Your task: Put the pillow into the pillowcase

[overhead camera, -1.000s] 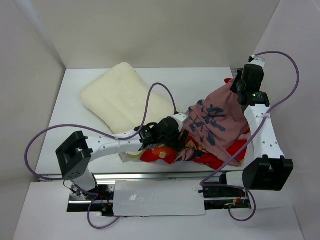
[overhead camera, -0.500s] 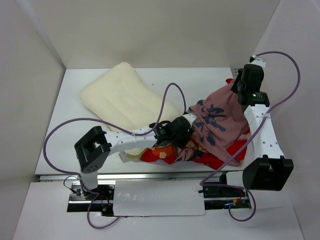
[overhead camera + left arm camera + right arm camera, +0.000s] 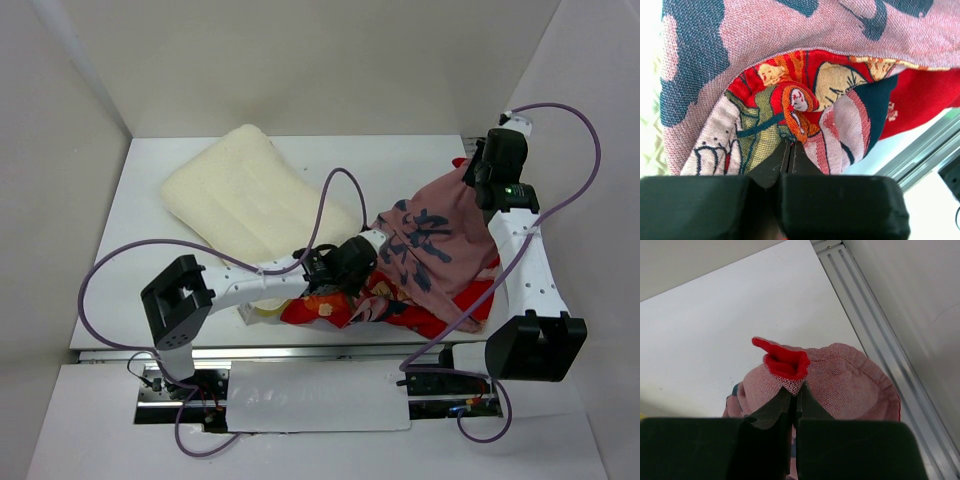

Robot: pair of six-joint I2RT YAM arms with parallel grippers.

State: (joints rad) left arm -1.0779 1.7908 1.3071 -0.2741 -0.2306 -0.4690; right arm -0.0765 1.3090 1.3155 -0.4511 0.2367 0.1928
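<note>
White table [image 3: 400, 165], left hand [image 3: 791, 148], right hand [image 3: 796, 393] pinching pillowcase [image 3: 440, 240] (fingers closed)

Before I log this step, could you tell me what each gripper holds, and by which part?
Both hold the pillowcase: the left gripper pinches a fold of its patterned near edge, the right gripper a raised far-right edge.

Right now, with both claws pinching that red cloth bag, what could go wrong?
The left gripper holds only a thin fold of the pillowcase at its tips, so the cloth might slip out when pulled. It may have pinched both layers, which would keep the mouth shut. The right gripper likewise grips just a small corner, which could also pull free.
</note>
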